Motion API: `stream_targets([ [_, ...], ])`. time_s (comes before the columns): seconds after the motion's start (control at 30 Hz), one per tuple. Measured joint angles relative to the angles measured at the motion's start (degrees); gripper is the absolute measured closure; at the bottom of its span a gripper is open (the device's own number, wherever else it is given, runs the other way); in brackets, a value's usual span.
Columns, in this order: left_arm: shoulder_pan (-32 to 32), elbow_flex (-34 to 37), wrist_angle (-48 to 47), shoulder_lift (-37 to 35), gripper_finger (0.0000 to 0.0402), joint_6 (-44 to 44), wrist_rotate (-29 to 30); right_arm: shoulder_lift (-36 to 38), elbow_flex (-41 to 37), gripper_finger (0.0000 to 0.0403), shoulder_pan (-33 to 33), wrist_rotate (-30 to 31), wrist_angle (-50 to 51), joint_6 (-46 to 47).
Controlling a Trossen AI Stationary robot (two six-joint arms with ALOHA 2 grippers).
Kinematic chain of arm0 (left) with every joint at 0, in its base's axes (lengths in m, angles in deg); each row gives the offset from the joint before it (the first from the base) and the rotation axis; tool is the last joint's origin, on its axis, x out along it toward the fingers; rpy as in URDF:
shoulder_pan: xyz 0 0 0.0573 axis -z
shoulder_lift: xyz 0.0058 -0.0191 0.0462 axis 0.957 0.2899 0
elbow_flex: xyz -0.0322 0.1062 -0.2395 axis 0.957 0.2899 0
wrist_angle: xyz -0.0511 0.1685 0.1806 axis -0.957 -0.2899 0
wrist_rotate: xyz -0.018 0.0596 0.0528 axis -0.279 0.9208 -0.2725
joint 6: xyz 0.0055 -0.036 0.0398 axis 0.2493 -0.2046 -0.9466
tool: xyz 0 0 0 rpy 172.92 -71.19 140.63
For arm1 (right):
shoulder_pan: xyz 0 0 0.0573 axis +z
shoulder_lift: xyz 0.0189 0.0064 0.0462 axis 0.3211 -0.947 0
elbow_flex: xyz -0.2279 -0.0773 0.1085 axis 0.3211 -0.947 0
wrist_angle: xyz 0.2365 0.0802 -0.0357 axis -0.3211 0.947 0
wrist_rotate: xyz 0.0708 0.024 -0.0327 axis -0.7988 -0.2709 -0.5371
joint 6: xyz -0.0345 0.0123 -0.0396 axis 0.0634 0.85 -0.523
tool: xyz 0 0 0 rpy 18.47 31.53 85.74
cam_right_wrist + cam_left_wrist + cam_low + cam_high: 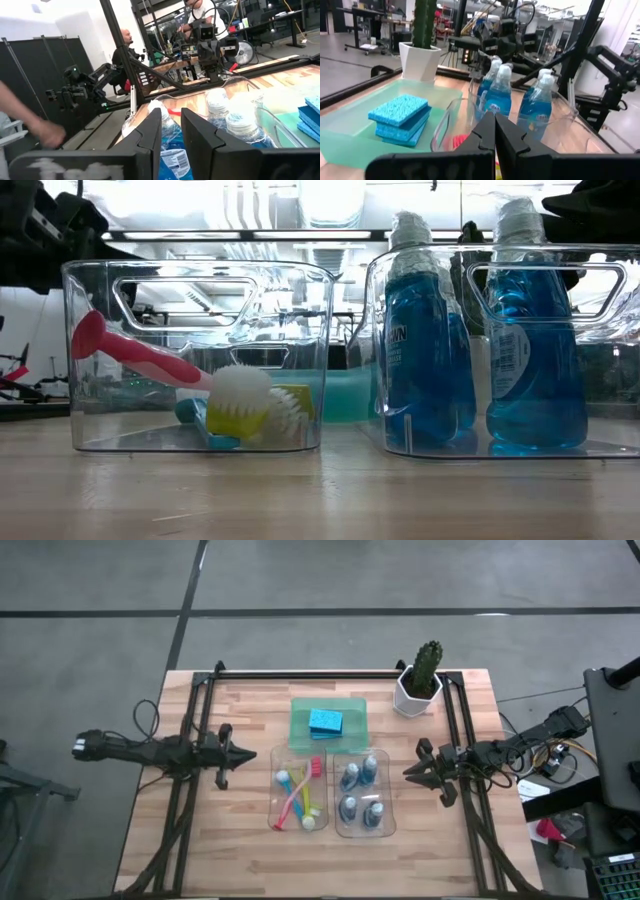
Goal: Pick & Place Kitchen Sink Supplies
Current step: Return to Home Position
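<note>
Several clear bottles of blue liquid (361, 792) stand upright in a clear bin on the right; the low view shows two of these bottles (430, 350). Blue, yellow-green and red-pink brushes (300, 796) lie in the clear bin on the left, and the red-pink brush (130, 352) leans on that bin's wall. Stacked blue sponges (325, 722) (400, 120) rest in a green tray. My left gripper (250, 754) (494, 131) hovers shut, left of the brush bin. My right gripper (408, 771) (171, 135) hovers slightly open, right of the bottle bin.
A green cactus in a white pot (420, 682) stands at the far right corner. The green tray (300, 732) sits behind the two clear bins (274, 802) (391, 802). Dark frame rails run along both sides. People (125, 45) and a hand (45, 132) show beyond the table.
</note>
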State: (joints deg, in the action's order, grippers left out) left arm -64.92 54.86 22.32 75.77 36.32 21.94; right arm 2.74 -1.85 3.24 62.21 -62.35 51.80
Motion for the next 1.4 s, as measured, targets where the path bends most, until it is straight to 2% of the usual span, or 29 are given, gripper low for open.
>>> stream_targets([
  [0.47, 0.0, 0.1, -0.6, 0.0, 0.0399, 0.1, 0.0, 0.0, 0.0, 0.0316, 0.0, 0.0, 0.0, 0.0],
  [0.9, 0.0, 0.1, -0.6, 0.0, 0.0399, 0.1, 0.0, 0.0, 0.0, 0.0335, 0.0, 0.0, 0.0, 0.0],
  [1.4, 0.0, 0.1, -0.6, 0.0, 0.0399, 0.1, 0.1, 0.0, 0.0, 0.0314, 0.0, 0.0, 0.0, 0.0],
])
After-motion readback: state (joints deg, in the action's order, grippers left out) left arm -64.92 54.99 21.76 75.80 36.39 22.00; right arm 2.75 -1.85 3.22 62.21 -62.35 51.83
